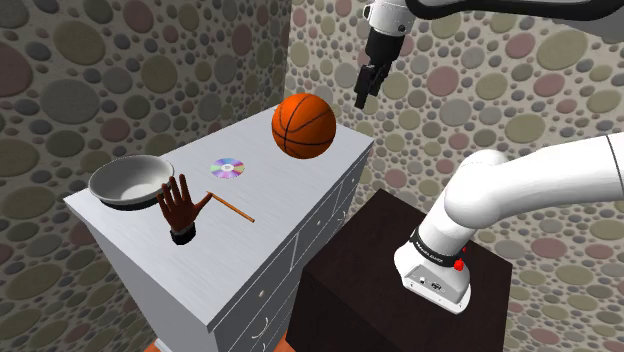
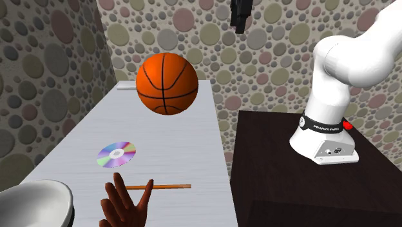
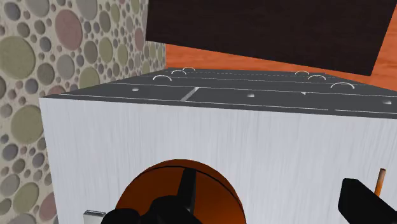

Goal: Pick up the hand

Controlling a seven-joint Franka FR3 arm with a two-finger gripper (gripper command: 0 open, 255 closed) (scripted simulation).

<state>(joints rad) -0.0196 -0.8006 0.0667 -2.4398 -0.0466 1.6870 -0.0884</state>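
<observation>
Between pebble-patterned walls [image 1: 120,70], a white dresser [image 1: 290,190] carries the hand [image 1: 182,208]

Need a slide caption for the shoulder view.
Open black two-finger tool hangs high near orange basketball; brown hand model stands untouched on grey dresser.

Below my spread gripper [image 3: 267,207] an orange basketball [image 3: 153,186] sits on the white dresser top [image 3: 267,143]; I think that thin stick [image 3: 381,181] is a pencil.
</observation>
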